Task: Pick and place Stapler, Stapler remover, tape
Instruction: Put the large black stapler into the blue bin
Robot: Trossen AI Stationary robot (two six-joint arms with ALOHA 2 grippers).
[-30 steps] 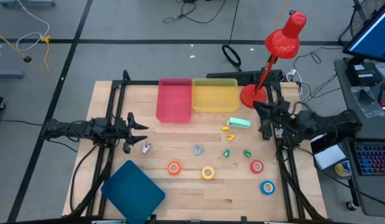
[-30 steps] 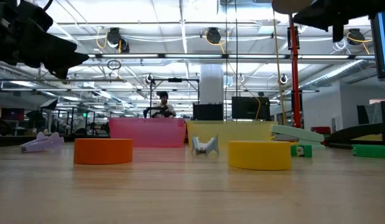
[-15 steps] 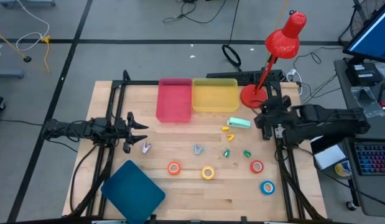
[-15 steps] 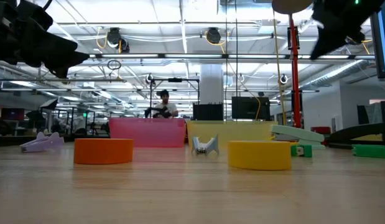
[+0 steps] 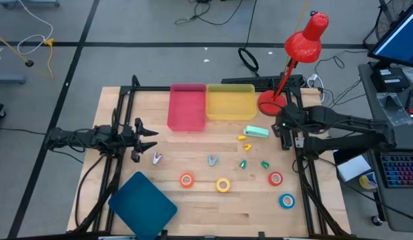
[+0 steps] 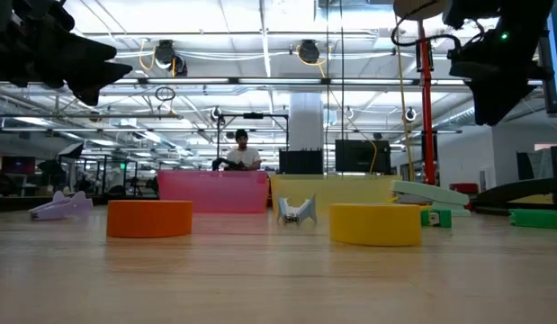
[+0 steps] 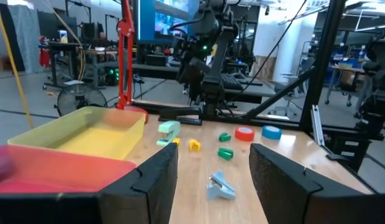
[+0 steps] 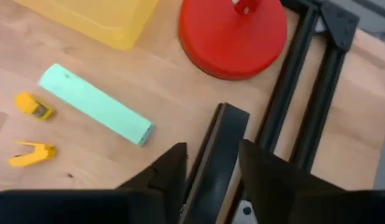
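Wooden slat table (image 5: 193, 207), ring-shaped tape (image 5: 223, 185), boxy mint stapler (image 5: 256, 132)

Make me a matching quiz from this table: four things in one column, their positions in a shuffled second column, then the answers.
1. orange tape roll
2. mint green stapler
3. dark blue flat lid
4. red desk lamp

A. front left part of the table
B. back right corner
C. just in front of the yellow bin
D. left of the yellow tape roll

Pairs: 1-D, 2-C, 3-A, 4-B

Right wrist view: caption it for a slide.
Right gripper open above the table edge, near mint stapler, red lamp base and yellow bin.
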